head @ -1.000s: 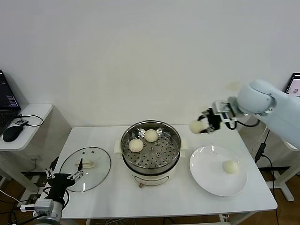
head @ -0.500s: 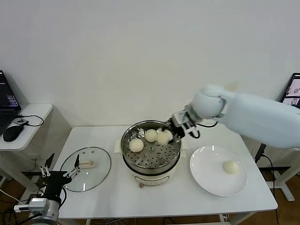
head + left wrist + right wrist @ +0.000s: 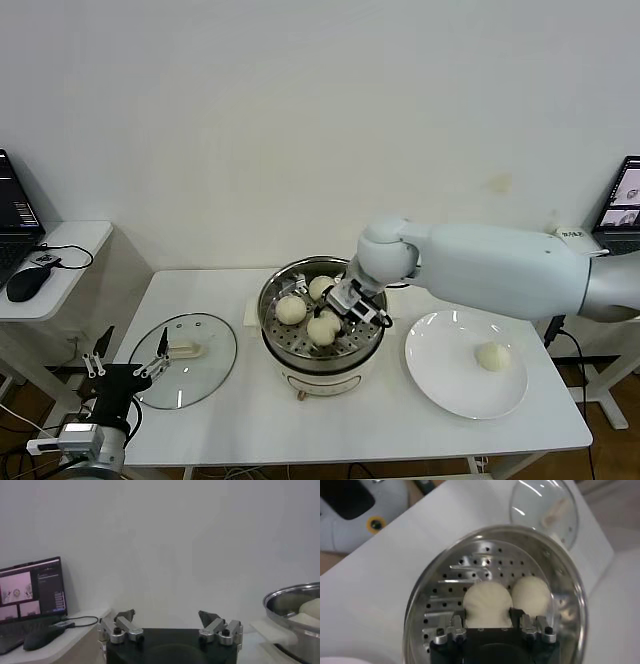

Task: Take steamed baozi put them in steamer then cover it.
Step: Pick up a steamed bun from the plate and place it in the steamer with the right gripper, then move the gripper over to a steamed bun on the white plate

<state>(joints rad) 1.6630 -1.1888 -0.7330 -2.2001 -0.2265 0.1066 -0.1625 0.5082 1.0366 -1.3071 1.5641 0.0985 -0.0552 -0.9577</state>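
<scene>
You face a plain white wall (image 3: 300,120); a side desk (image 3: 60,245) holds a laptop (image 3: 15,215) and mouse (image 3: 22,285).

Head camera overlooks the table; both wrist cameras share the steamer (image 3: 322,312).

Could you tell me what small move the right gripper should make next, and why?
Probably open its fingers and lift away. The right gripper holds a cream-white round baozi low over the perforated tray of the shiny steel steamer, beside two other buns. One bun is left on the flat white plate, and the clear glass cover lies off.
</scene>
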